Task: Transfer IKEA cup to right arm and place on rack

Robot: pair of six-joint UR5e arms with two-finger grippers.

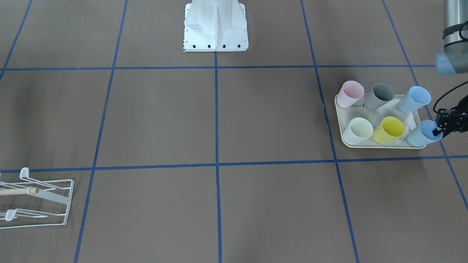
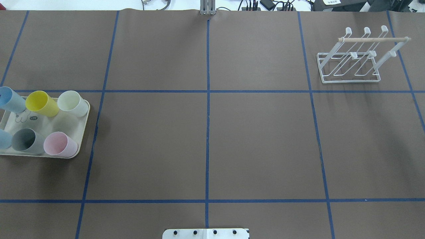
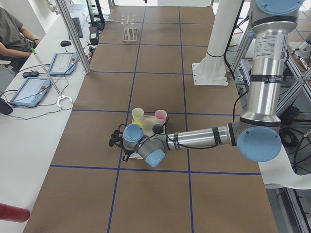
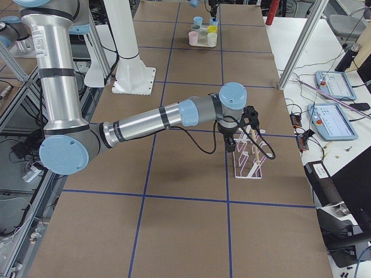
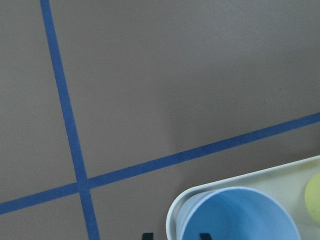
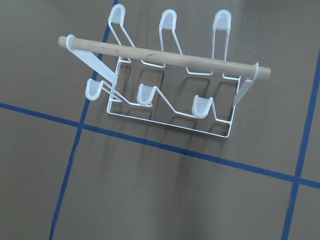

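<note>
Brown tabletop crossed with blue tape lines carries everything you see. Your blue cup stands upright, mouth up and long axis vertical. It sits on the tray's corner farthest from the robot, at its left end, just beside a yellow cup. The left jaws are parted across its rim, one finger inside and one outside. The overhead view cuts the cup off at the edge, and the wrist view shows only two dark fingertips. The right arm hangs near the rack, well apart from the tray; its jaws stand wide open.
</note>
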